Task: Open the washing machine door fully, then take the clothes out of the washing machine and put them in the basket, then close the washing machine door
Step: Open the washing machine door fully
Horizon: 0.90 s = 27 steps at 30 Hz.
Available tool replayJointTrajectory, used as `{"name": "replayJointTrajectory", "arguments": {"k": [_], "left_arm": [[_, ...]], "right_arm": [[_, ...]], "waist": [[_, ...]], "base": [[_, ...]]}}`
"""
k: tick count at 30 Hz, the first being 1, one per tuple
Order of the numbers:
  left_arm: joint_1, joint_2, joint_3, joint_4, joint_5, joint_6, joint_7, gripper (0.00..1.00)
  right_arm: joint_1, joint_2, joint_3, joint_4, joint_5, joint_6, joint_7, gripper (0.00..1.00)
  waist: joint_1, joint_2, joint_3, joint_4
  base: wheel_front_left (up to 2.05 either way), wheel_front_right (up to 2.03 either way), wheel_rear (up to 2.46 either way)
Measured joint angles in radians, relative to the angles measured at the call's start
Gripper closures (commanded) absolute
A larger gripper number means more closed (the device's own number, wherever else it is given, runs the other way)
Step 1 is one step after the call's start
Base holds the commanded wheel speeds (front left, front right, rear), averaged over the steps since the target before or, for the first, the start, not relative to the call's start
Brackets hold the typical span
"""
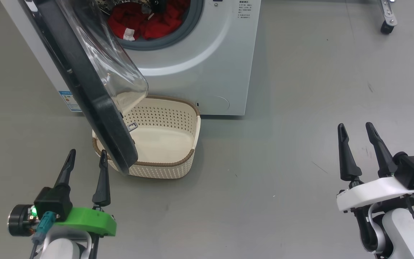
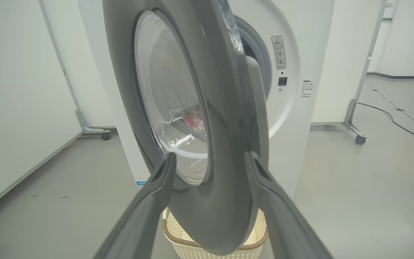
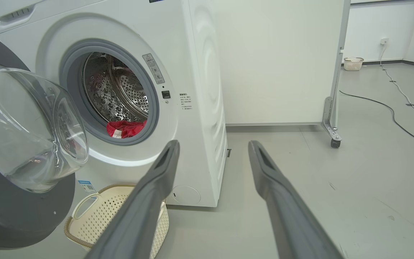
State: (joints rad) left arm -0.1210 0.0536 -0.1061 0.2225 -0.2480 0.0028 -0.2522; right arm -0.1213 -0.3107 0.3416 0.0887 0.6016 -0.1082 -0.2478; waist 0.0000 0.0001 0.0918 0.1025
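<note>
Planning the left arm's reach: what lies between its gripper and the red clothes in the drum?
The round black-rimmed glass door; the left wrist view shows it before the left gripper, red fabric clothes visible through it.

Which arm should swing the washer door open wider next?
Left, I think. The left fingers, open, hover right beside the door edge. The right fingers are far off to the side, over the floor.

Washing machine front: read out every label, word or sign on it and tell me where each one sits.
No text reads clearly on the washing machine.
Warning sticker beside the door opening: a triangle sign on top, words too small.
Printed lines right of the opening: too small.
Blue sticker at the lower front corner: blurred.
</note>
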Motion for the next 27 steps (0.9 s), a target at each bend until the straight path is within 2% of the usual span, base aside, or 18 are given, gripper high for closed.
{"name": "replayJointTrajectory", "arguments": {"k": [15,27], "left_arm": [[0.0,-0.004,0.001,0.005,0.021,-0.01,0.0,0.0],[0.002,-0.006,0.006,0.014,0.022,-0.027,0.0,0.0]], "right_arm": [[0.044,0.028,-0.026,-0.028,-0.032,0.002,0.0,0.0],[0.071,0.047,-0.041,-0.031,-0.051,0.019,0.0,0.0]], "waist": [[0.0,0.0,0.003,0.01],[0.0,0.0,-0.001,0.014]], "base": [[0.0,0.0,0.0],[0.0,0.0,0.0]]}}
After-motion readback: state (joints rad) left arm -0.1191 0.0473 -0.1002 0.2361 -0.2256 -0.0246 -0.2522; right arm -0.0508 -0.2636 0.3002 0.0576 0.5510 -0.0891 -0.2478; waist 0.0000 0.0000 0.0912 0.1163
